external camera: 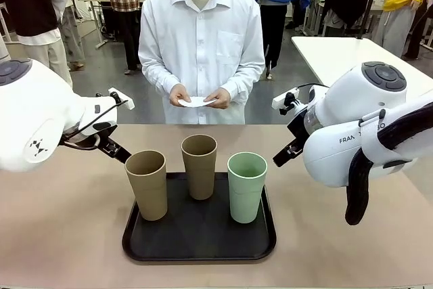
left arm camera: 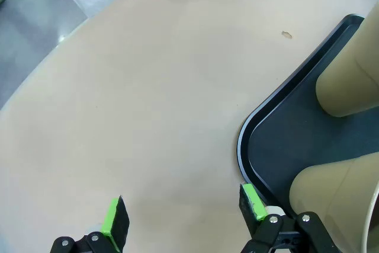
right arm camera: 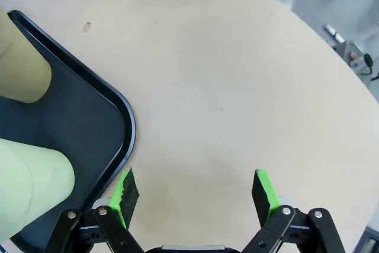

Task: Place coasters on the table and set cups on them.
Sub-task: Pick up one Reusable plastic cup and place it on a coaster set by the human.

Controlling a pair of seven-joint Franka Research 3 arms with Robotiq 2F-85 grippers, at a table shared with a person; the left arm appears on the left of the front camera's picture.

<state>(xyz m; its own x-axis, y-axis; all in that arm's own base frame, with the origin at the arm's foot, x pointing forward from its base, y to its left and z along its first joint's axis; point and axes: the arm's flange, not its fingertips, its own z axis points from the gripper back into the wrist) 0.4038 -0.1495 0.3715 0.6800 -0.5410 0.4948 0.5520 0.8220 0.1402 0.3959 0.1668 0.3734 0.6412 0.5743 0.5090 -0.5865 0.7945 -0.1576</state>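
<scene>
Cups (external camera: 199, 166): 3 tapered matte tumblers (2 tan, 1 mint), upright on black tray (external camera: 196, 248), mid bench (external camera: 67, 235). Left hand (left arm camera: 183, 208), right hand (right arm camera: 195, 189): spread, empty, flanking tray, touching no cup. Coasters (external camera: 195, 102): apparently the white paper held by person (external camera: 201, 45), far side.
</scene>
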